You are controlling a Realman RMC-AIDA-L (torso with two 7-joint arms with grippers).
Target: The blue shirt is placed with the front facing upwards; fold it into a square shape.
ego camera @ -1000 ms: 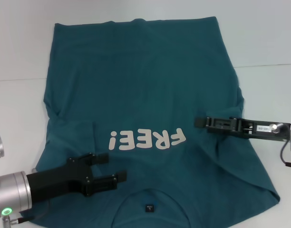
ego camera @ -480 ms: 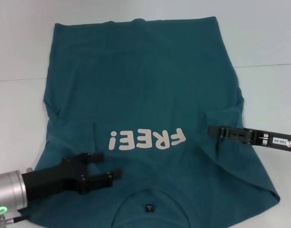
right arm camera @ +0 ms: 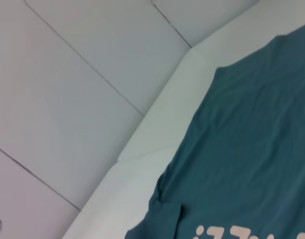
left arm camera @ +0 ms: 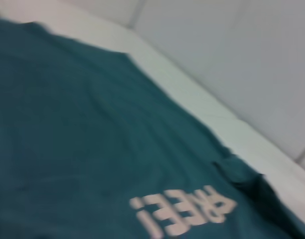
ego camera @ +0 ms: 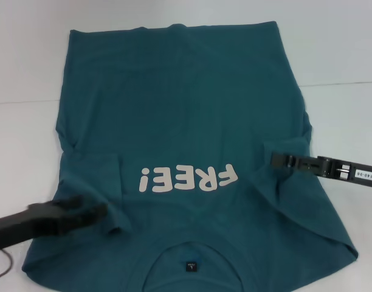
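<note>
The blue shirt lies flat on the white table, front up, with its collar and small label nearest me and pale "FREE!" lettering across the chest. Both sleeves are tucked in over the body. My left gripper is a dark blur low over the shirt's near left part, beside the folded sleeve. My right gripper is seen edge-on over the right sleeve fold. The left wrist view shows the shirt and its lettering; the right wrist view shows the shirt from the side.
The white table continues on both sides of the shirt and beyond its far hem. A pale panelled wall rises behind the table.
My left gripper has pulled back to the left, off the chest area. My right gripper has drawn back to the right and slightly toward me. The shirt lies unchanged.
</note>
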